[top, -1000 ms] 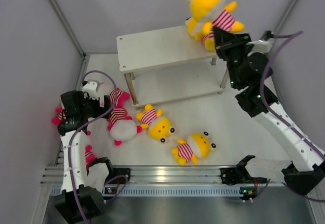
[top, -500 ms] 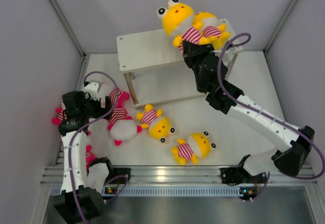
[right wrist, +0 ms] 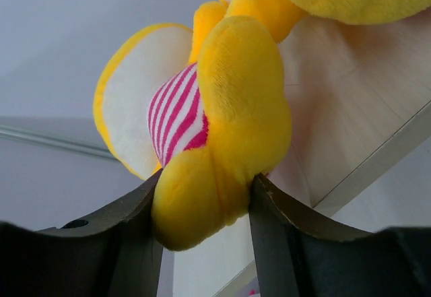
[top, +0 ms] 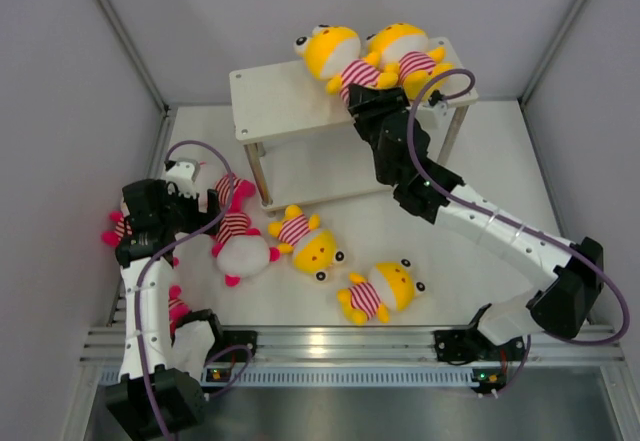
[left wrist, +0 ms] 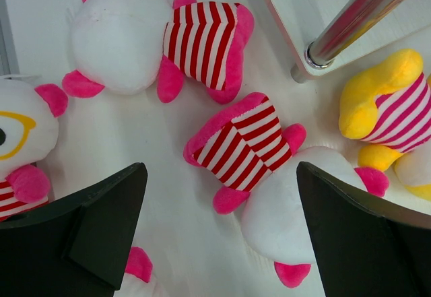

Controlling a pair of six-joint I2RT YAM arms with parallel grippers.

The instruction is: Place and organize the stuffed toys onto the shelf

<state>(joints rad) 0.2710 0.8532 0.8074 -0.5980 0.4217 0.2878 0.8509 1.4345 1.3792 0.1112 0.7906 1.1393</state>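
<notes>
**Shelf** (top: 290, 96): pale two-tier rack at the back of the bench (top: 495, 151); its top board carries two dolls on the right half.

**First yellow doll** (top: 335, 53): lies on the top board, head toward the back left, striped shirt toward the front edge; touches the second yellow doll (top: 402, 46), which lies just to its right near the board's end.

**In the way there:** the right arm (top: 490, 226) reaches in over the board's front edge, its wrist covering the dolls' lower parts in the top view.

**Right gripper** (right wrist: 207, 178): jaws part-way apart; one yellow foot of the first yellow doll sits between them, plush against both inner faces; pale wood of the board just beyond.

**On the bench, in front of the shelf:**
- third yellow doll (top: 312, 248) and fourth yellow doll (top: 385, 289): near each other, not touching
- first pink doll (top: 228, 191): beside the shelf leg (left wrist: 353, 17)
- second pink doll (top: 240, 246): just nearer the arms, close against the third yellow doll
- third pink doll (top: 113, 229) and fourth pink doll (top: 175, 308): partly hidden by the left arm (top: 135, 311)

**Left gripper** (left wrist: 220, 172): jaws at full spread, holding nothing; hangs above the second pink doll's striped shirt, touching no doll.
</notes>
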